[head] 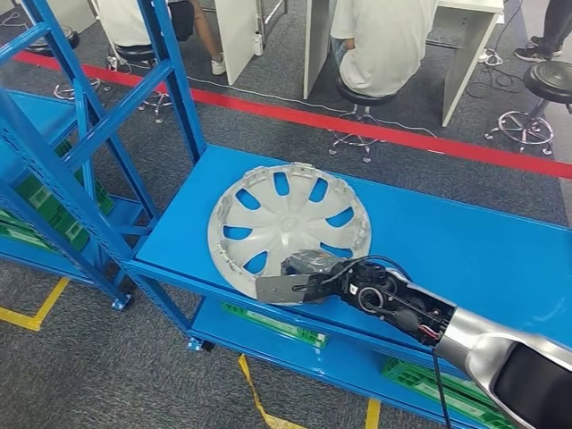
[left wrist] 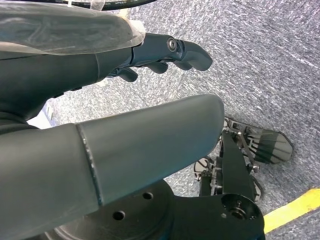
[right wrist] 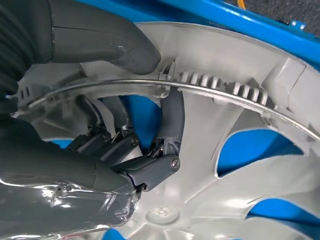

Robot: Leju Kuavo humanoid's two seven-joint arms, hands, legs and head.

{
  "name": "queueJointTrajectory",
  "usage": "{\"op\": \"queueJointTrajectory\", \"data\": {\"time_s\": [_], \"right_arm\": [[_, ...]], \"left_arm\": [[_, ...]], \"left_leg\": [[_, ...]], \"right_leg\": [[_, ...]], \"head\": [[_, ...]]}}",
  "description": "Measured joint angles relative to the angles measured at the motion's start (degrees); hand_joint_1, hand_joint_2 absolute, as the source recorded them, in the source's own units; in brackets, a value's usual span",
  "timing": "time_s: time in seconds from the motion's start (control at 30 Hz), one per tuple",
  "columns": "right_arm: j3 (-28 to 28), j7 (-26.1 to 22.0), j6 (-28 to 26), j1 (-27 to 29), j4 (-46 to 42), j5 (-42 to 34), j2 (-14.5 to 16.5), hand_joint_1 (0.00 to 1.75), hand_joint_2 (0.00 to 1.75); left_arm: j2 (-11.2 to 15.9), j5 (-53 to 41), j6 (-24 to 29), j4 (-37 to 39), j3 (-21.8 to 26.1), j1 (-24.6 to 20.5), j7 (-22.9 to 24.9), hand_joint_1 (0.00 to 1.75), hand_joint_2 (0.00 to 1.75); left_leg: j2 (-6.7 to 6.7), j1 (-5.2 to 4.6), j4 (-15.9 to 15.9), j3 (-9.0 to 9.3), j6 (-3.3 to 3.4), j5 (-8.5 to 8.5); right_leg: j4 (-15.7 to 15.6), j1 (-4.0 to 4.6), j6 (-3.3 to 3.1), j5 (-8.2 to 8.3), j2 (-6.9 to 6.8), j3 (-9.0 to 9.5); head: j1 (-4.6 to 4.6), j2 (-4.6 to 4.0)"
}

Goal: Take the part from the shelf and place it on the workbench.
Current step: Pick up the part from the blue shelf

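Item one: the part, a silver-grey wheel cover with curved openings, lies flat on the top board of a blue metal shelf, hollow side up, near the board's front edge. Through its openings we see the blue board beneath.

Item two: our right hand, at the end of the silver arm that reaches in from the lower right, sits on the cover's near rim. In the right wrist view the thumb lies along the outside of the rim while darker fingers hook over the toothed inner edge beside the wire ring, so we record this hand as grasping the wheel cover at its rim. The cover rests on the shelf board, not raised.

Item three: our left hand hangs above grey carpet. Its fingers are held out nearly straight with nothing between them and the thumb; we log it as open and empty.

Surroundings: green crates on the lower shelf board, yellow floor tape, a red floor line, black stools, white desks, and seated persons beyond the line.
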Motion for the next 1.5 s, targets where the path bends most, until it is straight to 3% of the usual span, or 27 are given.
{"op": "queueJointTrajectory", "data": {"time_s": [0.4, 0.53, 0.83, 1.27, 1.37, 1.5], "right_arm": [[0.77, 0.98, -0.1, -0.05, -1.46, 0.25, -0.22, 1.75, 1.75], [1.04, 1.03, -0.29, -0.09, -1.51, 0.26, -0.32, 1.75, 1.75], [1.36, 1.28, -0.92, -0.13, -2.24, 0.5, -0.58, 1.75, 1.75], [1.54, 0.85, -2.0, 0.01, -2.44, 0.46, -0.68, 1.75, 1.75], [1.22, -3.31, -7.02, 0.72, -2.61, -1.29, -0.66, 1.75, 1.75], [-1.7, -16.13, -17.24, 2.92, -4.05, -11.13, -0.55, 1.75, 1.75]], "left_arm": [[0.0, 0.52, 0.28, 0.0, -0.01, 0.03, -0.08, 0.0, 0.0], [0.02, 0.82, 0.23, 0.0, -0.01, 0.03, -0.36, 0.0, 1.75], [0.13, 0.72, 1.81, 0.0, -0.01, 0.03, -3.07, 0.0, 1.75], [0.13, 0.73, 2.96, 0.0, -0.03, 0.03, -3.37, 0.0, 1.75], [0.13, 2.09, 3.27, 0.0, -0.03, 0.04, -3.66, 0.0, 1.75], [0.11, 3.49, 3.88, 0.0, -0.02, 0.14, -3.67, 0.0, 1.75]], "left_leg": [[0.0, 0.01, -0.01, 0.0, 0.0, 0.0], [0.0, 0.01, -0.01, -0.01, 0.0, 0.0], [0.01, 0.0, -0.01, -0.01, 0.0, 0.0], [0.01, 0.0, -0.01, -0.01, 0.0, 0.0], [0.0, 0.0, -0.01, -0.03, 0.0, 0.0], [-0.02, 0.0, -0.01, -0.07, 0.0, 0.0]], "right_leg": [[0.0, 0.01, 0.0, 0.0, -0.01, -0.01], [0.0, 0.01, 0.0, 0.0, -0.01, -0.01], [0.0, 0.01, 0.0, 0.0, -0.01, -0.02], [0.0, 0.01, 0.0, 0.0, -0.01, -0.02], [0.0, 0.01, 0.0, 0.0, -0.03, -0.02], [0.01, 0.01, 0.0, 0.0, -0.04, 0.0]], "head": [[-0.06, 0.0], [-0.06, 0.0], [-0.03, 0.0], [-0.06, 0.0], [-0.06, 0.0], [-0.03, 0.0]]}}
